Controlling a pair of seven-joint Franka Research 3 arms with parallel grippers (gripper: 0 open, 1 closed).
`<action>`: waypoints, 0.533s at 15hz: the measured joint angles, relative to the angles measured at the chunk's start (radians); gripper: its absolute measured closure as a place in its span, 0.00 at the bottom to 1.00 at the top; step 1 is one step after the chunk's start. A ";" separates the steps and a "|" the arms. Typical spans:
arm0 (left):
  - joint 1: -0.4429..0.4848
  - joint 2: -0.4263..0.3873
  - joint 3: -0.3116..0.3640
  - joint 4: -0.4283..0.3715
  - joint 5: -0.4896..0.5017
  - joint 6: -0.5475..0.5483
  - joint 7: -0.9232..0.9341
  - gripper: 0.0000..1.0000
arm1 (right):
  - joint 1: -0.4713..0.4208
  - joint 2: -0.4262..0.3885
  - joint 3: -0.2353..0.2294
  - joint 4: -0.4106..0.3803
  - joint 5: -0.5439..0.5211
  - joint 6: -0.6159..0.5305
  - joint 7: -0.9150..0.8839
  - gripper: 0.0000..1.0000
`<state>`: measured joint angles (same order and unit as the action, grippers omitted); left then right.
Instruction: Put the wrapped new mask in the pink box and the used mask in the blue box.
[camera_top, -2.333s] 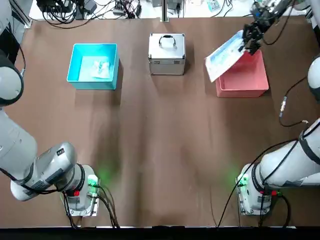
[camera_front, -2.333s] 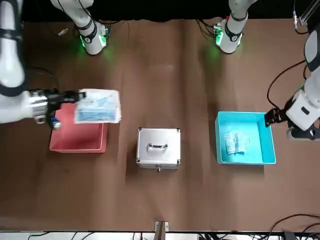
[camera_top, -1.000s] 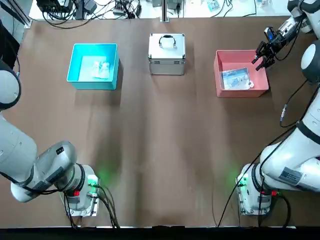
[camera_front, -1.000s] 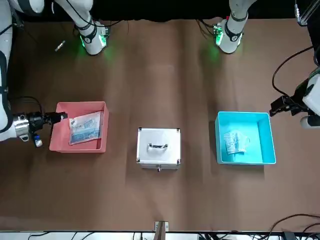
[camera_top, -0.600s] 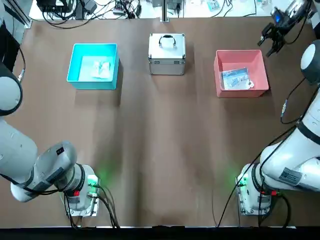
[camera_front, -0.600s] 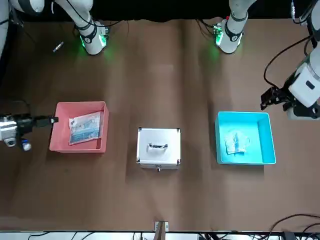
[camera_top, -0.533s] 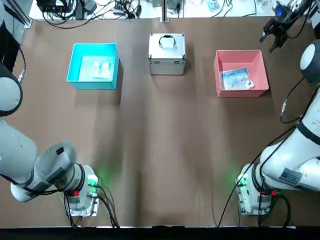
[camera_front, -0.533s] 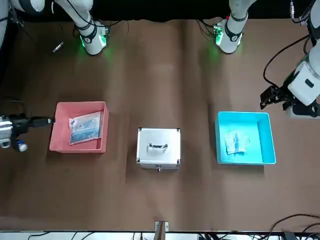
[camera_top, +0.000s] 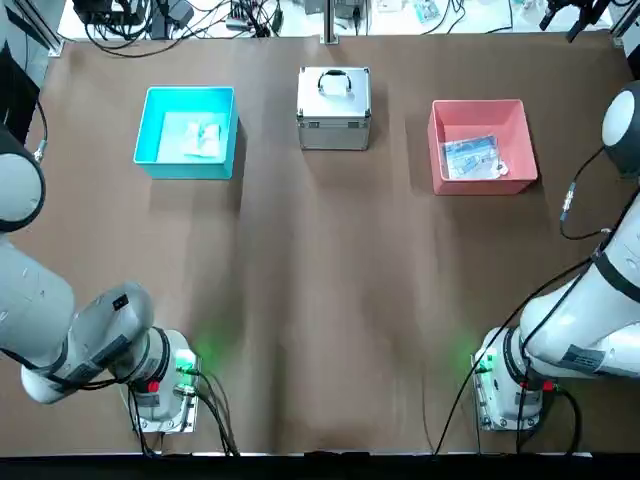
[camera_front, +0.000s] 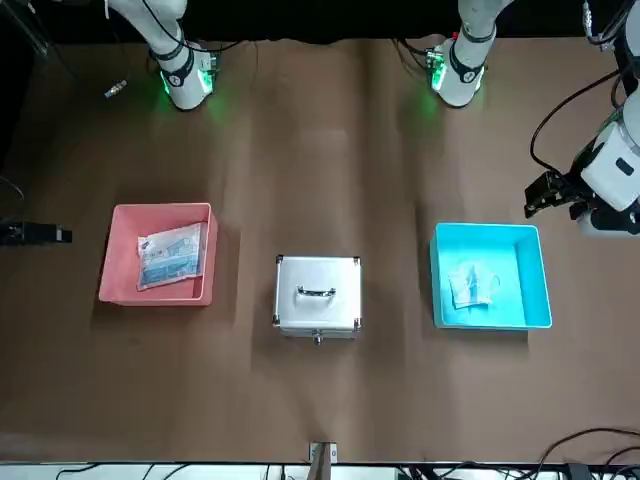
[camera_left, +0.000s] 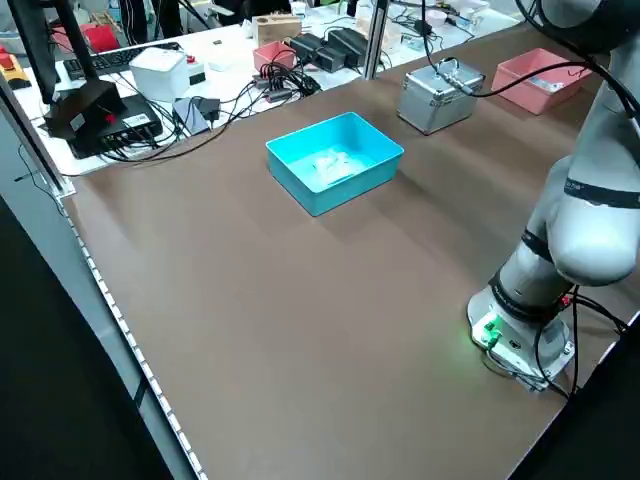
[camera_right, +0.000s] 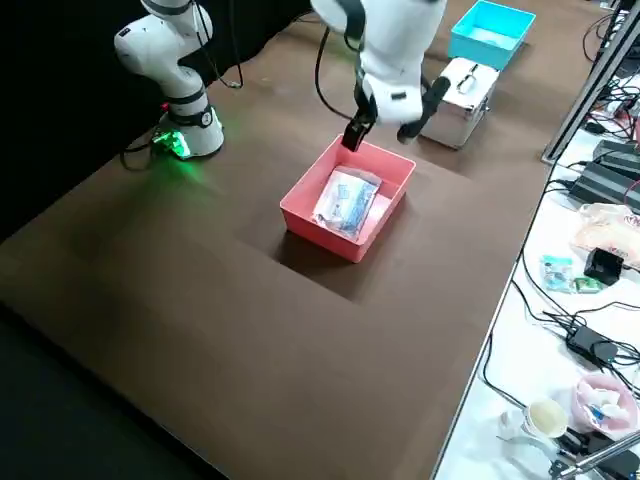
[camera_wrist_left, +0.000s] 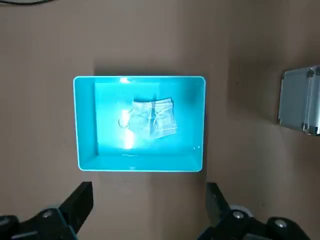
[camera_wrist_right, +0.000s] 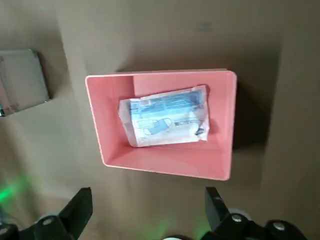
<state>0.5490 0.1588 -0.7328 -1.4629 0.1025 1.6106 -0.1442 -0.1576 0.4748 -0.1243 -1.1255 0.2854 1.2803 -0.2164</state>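
Both masks already sit where you want them, so the coming move, as I judge it, is only a retreat. Your right gripper (camera_wrist_right: 145, 225) hangs high over the pink box (camera_wrist_right: 222, 127), fingers spread wide and holding nothing; on the overhead view the box lies at about 7 o'clock from it. The wrapped new mask (camera_wrist_right: 165, 122) lies flat on the box floor, its long axis running along the box's wider side, slightly skewed, clear film over white and light blue with dark print.

Your left gripper (camera_wrist_left: 147, 220) is likewise splayed and empty, hovering above the near wall of the blue box (camera_wrist_left: 85, 125). The used mask (camera_wrist_left: 150, 117) rests bunched near the middle of that floor, pale blue, bare of wrapping, well clear of the walls.

On the overhead view, the blue box (camera_top: 152, 135) is at 9 o'clock from the silver case (camera_top: 334, 105), the pink box (camera_top: 515, 135) at 3 o'clock. Neither arm is nearer to unfinished work; you have none left
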 joint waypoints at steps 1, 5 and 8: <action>-0.066 -0.004 0.067 0.000 0.000 -0.001 0.000 0.00 | 0.013 -0.015 0.000 0.002 -0.029 0.000 0.003 0.01; -0.443 -0.051 0.450 0.001 -0.024 -0.008 0.000 0.00 | 0.044 -0.058 0.003 0.006 -0.078 0.004 0.010 0.01; -0.494 -0.089 0.510 -0.009 -0.050 -0.023 0.000 0.00 | 0.051 -0.138 0.044 -0.016 -0.141 0.054 0.040 0.01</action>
<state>0.0553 0.0698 -0.2233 -1.4718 0.0528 1.5879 -0.1438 -0.1063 0.3364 -0.0807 -1.1415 0.1445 1.3344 -0.1764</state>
